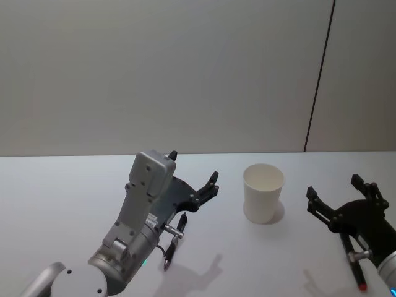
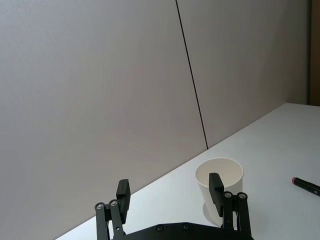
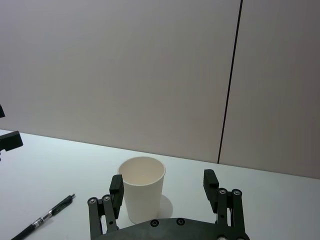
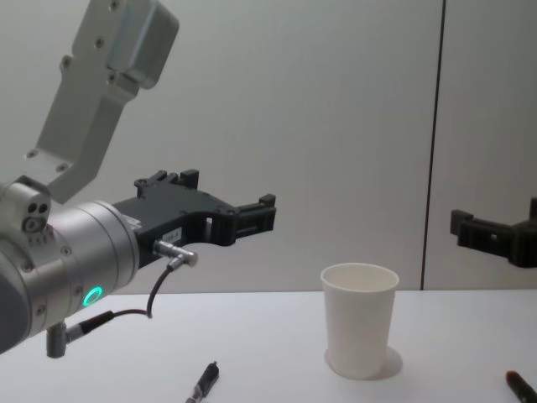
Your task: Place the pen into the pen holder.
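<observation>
Left claw [image 2: 169,186] and right claw [image 3: 163,181] gape wide; pen [image 1: 170,250] partly behind left arm [image 1: 142,198].

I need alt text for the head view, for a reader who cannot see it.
A plain white paper cup stands upright on a white table between two open black grippers, the left gripper and the right gripper. A black pen lies on the table by the left arm; a red-tipped pen lies near the right gripper.
</observation>
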